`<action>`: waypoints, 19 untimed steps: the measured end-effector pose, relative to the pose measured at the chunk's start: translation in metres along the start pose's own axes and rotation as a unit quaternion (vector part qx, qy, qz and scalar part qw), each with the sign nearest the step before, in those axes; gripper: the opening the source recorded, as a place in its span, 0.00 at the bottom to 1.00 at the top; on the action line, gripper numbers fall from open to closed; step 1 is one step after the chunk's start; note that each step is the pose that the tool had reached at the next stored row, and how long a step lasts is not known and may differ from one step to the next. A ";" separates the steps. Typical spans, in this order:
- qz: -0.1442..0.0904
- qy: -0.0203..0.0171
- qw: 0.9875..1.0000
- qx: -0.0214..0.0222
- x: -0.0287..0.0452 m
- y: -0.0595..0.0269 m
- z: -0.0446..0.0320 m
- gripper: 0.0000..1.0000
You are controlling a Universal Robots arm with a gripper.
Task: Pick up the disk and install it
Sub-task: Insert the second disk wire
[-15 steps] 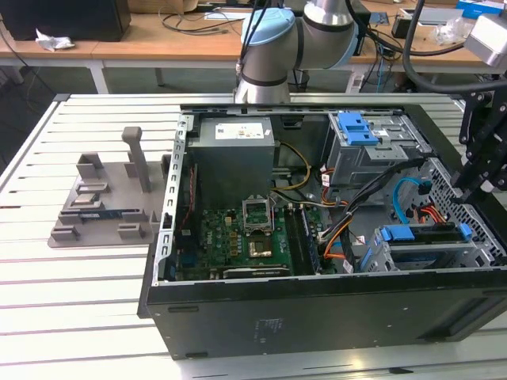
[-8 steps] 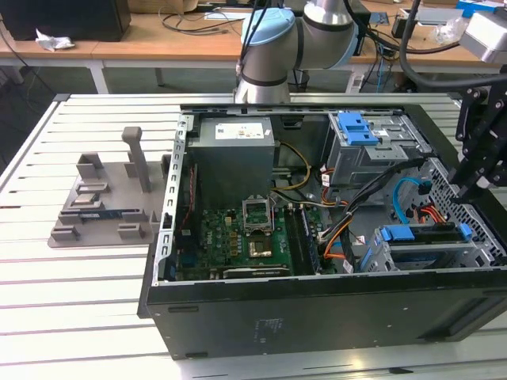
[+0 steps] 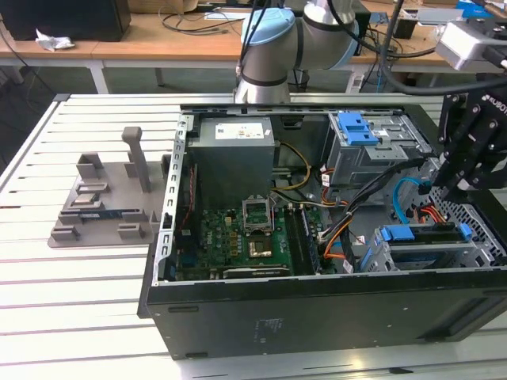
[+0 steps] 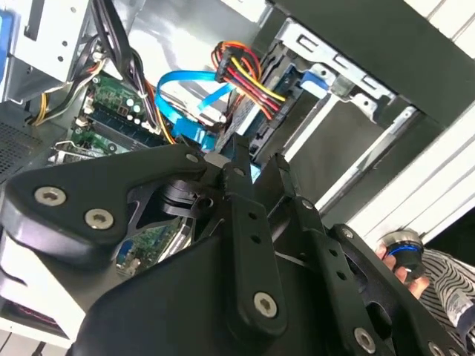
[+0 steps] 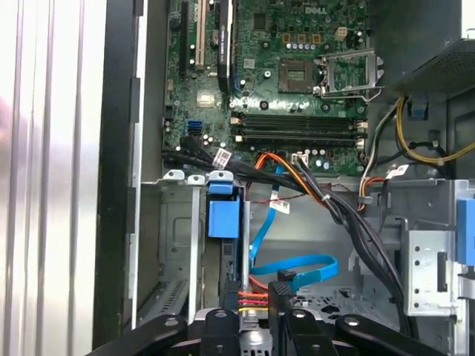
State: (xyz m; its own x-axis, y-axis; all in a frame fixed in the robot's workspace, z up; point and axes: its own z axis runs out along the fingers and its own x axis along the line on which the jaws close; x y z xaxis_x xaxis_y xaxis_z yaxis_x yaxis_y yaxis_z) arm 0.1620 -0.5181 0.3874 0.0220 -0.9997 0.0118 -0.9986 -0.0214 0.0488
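The disk [image 3: 420, 235] is sitting in the grey metal cage [image 3: 379, 260]. The cage is in the corner of the open computer case [image 3: 317, 317], on the exterior view's right. The disk is standing on its long edge, with its blue rail on top. Its long side is running across the exterior view, from 9 o'clock to 3 o'clock. It looks pushed well into the cage, not lying loose on the surface [image 3: 79, 285].

The gripper [image 3: 445, 190] is hanging just above the disk, at about 1 o'clock from it in the exterior view. So from the gripper the disk is down at about 7 o'clock, very near. The gripper is pointing down into the case. In the second wrist view its two black fingers [image 4: 237, 174] are standing a little apart, with a thin gap between them. They are pinching nothing.

A blue flat cable [image 3: 404, 198] is curling beside the gripper, at about 11 o'clock from the disk. Red and yellow wires [image 4: 249, 74] are bunching close by too.
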 end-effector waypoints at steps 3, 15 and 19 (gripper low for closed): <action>-0.003 0.000 1.000 0.000 -0.0062 0.0013 0.0019 0.30; -0.016 -0.002 1.000 0.001 -0.0120 0.0036 0.0032 0.30; -0.017 -0.007 1.000 0.001 -0.0130 0.0046 0.0034 0.30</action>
State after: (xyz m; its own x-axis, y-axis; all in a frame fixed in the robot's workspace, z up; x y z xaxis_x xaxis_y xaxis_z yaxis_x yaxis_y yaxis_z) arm 0.1569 -0.5052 0.3841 0.0558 -0.9984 -0.0042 -0.9973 -0.0559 0.0466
